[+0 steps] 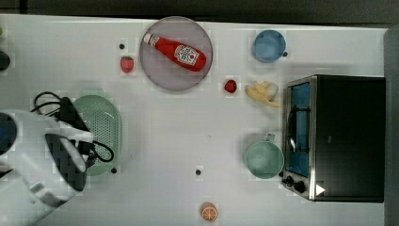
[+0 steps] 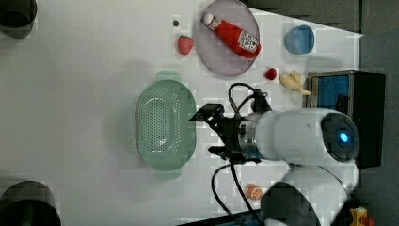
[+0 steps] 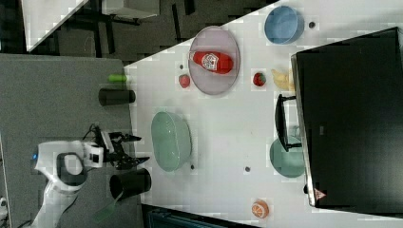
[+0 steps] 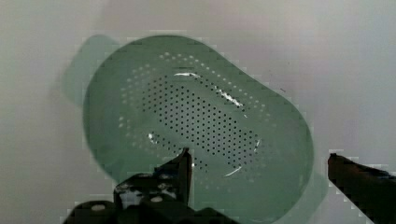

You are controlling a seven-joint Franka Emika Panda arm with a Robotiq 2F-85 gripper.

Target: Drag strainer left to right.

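Your strainer point(image 1: 99, 126) sits at the top view's left on the white table point(image 1: 188, 136), well apart from the other items, basin up and empty. It reads as thin moulded plastic: likely light, fairly stiff, and apt to slide easily or tip if pulled high on one side. The wide rim or the end tab point(image 4: 81, 70) looks like the best purchase; hooking a finger inside the long wall would also serve for a drag. The end effector point(image 2: 212, 133) hovers over the rim with fingers spread wide, holding nothing. Containers: grey plate point(image 1: 162, 75) carries a ketchup bottle point(image 1: 178, 52); blue cup point(image 1: 269, 45) and green mug point(image 1: 263, 159) look empty. The mug stands in the rightward path.
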